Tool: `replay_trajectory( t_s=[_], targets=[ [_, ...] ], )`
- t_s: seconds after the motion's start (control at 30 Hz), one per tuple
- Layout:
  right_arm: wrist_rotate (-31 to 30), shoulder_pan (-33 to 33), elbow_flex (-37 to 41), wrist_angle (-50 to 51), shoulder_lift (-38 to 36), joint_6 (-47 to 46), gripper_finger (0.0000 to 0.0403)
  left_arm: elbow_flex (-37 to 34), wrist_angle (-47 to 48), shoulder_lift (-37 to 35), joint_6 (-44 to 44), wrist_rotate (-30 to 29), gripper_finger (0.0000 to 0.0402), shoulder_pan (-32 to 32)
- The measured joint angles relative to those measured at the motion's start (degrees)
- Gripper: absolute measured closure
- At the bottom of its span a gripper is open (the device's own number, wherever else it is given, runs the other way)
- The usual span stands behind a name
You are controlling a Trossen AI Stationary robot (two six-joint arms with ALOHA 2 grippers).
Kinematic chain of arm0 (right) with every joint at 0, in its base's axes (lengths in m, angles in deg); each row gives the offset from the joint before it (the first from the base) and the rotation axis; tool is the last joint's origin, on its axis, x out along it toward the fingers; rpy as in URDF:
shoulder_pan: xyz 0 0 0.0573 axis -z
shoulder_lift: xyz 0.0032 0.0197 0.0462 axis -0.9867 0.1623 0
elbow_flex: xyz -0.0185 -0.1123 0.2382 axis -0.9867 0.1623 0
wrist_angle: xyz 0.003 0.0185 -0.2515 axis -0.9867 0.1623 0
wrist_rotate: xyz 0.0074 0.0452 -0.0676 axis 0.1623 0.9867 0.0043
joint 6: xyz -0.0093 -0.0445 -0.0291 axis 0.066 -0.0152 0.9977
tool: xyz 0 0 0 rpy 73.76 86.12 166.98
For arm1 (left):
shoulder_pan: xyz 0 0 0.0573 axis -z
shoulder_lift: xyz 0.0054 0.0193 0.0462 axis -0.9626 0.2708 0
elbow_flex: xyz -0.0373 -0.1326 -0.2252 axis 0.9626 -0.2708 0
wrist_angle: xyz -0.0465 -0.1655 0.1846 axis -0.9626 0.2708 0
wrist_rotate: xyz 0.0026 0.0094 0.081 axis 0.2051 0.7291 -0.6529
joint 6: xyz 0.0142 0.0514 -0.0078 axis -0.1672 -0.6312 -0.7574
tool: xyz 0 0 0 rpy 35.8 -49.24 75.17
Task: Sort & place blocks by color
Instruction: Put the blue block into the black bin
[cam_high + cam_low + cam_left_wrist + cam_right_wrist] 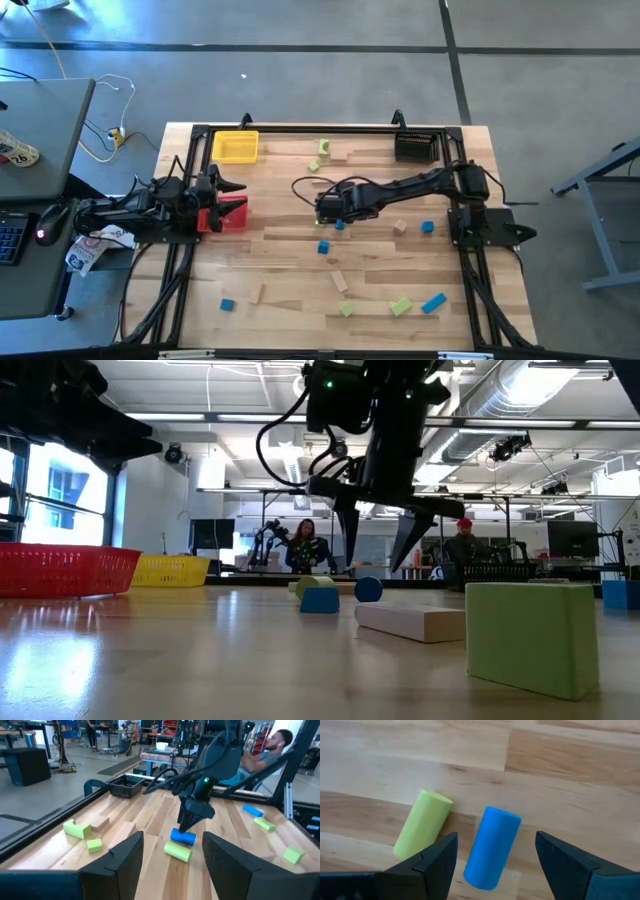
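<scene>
**Right arm poised over a blue cylinder**

High view: the right arm reaches from the right side toward the tabletop's (290,262) centre, its gripper (330,210) pointing down over a blue cylinder (340,225). The left arm waits at the left edge, its gripper (235,187) above the red bin (228,216). A yellow bin (235,147) sits far left, a black bin (414,147) far right. Other blocks lie scattered, mostly toward the near edge.

Low view: the right gripper (380,535) hangs just above the tabletop, fingers (408,536) spread wide and empty. The blue cylinder (368,589) lies below, beside a blue block (319,599); a tan bar (410,622) and a green block (530,635) sit nearer.

Left wrist view: the left fingers (127,857) stand apart, holding nothing. Beyond, the right gripper (192,820) tips down over the blue cylinder (183,837), with a green cylinder (178,852) touching or just beside it.

Right wrist view: the open fingers (440,857) straddle the blue cylinder (492,847) without touching it; the green cylinder (422,824) lies just beside it.
</scene>
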Motion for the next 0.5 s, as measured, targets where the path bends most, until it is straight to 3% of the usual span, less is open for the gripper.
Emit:
replay_trajectory(
  t_s=[0.4,0.5],
  targets=[
    [1.6,0.0,0.0,-2.0,4.5,-1.9,0.015,0.0,0.0,0.0,0.0,0.0,0.0212,0.0],
    [1.6,0.0,0.0,-1.8,4.6,-1.2,0.017,0.0,0.0,0.0,0.0,0.0,0.0212,0.0]
  ],
)
